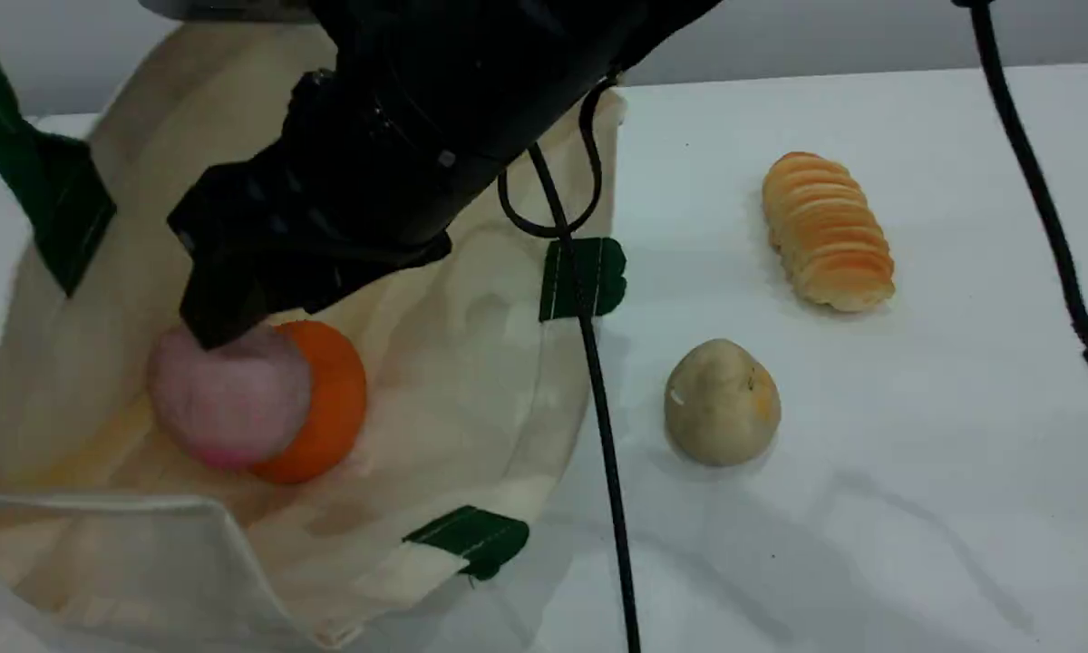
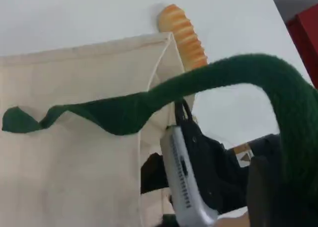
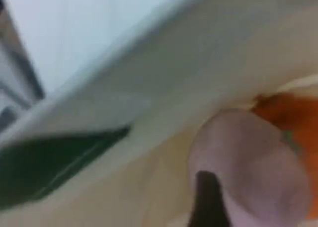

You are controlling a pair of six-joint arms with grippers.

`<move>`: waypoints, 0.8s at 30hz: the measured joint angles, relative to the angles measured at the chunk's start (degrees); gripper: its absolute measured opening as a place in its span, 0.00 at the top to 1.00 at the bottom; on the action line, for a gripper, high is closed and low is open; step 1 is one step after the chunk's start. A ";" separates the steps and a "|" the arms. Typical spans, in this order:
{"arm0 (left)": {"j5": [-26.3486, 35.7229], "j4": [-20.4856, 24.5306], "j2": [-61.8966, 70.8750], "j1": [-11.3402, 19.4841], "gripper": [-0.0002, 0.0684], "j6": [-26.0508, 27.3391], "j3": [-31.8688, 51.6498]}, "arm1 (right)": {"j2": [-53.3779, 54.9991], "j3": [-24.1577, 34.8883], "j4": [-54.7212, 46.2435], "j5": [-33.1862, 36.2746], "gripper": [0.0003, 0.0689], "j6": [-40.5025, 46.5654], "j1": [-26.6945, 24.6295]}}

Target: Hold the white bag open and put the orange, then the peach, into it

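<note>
White tabletop carries everything. At left, the cream canvas tote bag (image 1: 471,363) is held open by its dark green strap handle (image 2: 149,100), clamped in the left gripper. Inside, the dusty-pink peach (image 1: 227,399) touches the bright orange (image 1: 331,404) on its right. Directly above the peach, whether the right gripper's (image 1: 222,326) jaws have let go I cannot tell.

peach (image 1: 227,399) beside orange (image 1: 331,404), inside bag (image 1: 471,363)

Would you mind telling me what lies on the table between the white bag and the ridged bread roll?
In the scene view, a tan potato sits between the white bag and the bread roll, nearer the camera; a black cable runs along the bag's edge.
</note>
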 joint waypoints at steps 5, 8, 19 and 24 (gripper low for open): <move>-0.31 0.00 0.00 0.00 0.91 0.00 0.00 | -1.61 0.09 0.00 7.37 0.25 0.91 -3.50; -0.58 0.00 0.00 0.00 0.91 0.95 0.00 | -3.54 0.11 -0.04 12.75 0.25 2.56 -6.84; -1.40 0.05 0.00 0.00 0.90 4.49 0.00 | -14.86 0.11 0.33 31.33 0.24 3.22 -18.48; -1.89 2.69 0.00 0.00 0.87 4.99 0.00 | -19.30 0.11 -2.22 34.95 0.24 3.73 -21.62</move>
